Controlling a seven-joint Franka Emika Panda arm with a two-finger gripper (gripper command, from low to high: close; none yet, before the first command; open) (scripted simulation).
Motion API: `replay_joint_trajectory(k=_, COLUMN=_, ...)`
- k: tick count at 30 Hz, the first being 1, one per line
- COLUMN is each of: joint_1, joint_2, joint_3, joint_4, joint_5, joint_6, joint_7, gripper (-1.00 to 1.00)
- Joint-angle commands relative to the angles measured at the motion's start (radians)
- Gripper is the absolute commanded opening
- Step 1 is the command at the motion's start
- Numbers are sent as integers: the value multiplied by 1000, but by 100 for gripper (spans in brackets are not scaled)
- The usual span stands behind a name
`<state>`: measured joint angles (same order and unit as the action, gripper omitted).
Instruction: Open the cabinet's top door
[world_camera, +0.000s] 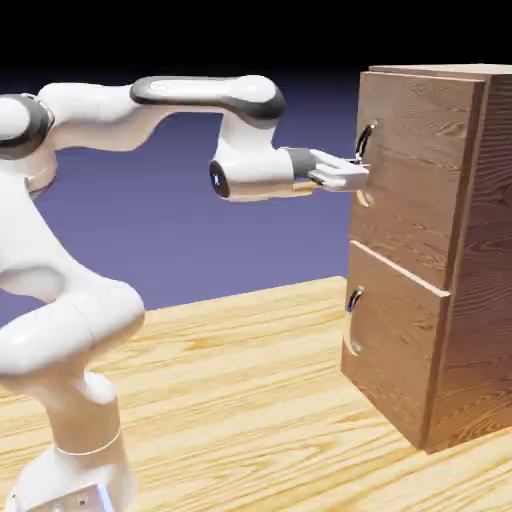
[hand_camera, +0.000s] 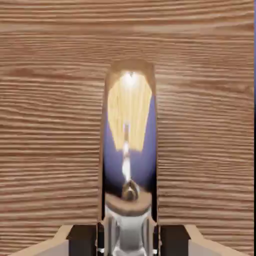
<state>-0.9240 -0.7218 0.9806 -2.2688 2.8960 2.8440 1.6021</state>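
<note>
The tall brown wood-grain cabinet (world_camera: 440, 250) stands on the wooden table (world_camera: 250, 390) at three o'clock in the exterior view. The white arm's two-finger gripper (world_camera: 352, 176), held level, is clenched on the curved silver handle (hand_camera: 129, 150) of the upper wood-grain top door (world_camera: 415, 170), which looks closed.

White rounded arm (world_camera: 70, 300), black joint bands.

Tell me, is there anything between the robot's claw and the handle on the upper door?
Nothing. In the hand view, the gripper is shut on the top door's handle, which fills the space between its fingers; the exterior view agrees.
</note>
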Motion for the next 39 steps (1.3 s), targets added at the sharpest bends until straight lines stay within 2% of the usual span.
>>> replay_joint_trajectory(k=1, joint_1=36, joint_2=18, joint_3=-31, joint_4=-11, joint_5=2, joint_6=-7, joint_7=-28, gripper=-100)
replay_joint_trajectory(k=11, joint_1=399, joint_2=140, joint_3=-354, joint_4=-84, joint_5=-12, joint_6=-33, joint_7=-243, gripper=-100)
replay_joint_trajectory(k=24, joint_1=712, joint_2=6, joint_3=-726, joint_4=-320, joint_5=-577, joint_6=-240, joint_7=109, gripper=-100)
replay_joint_trajectory(k=32, joint_1=765, joint_2=-83, joint_3=-932, joint_4=-423, joint_5=-925, joint_6=-447, joint_7=277, gripper=-100)
replay_joint_trajectory(k=39, joint_1=749, joint_2=-102, joint_3=-1135, joint_4=-445, joint_5=-1229, joint_6=-707, joint_7=368, gripper=-100)
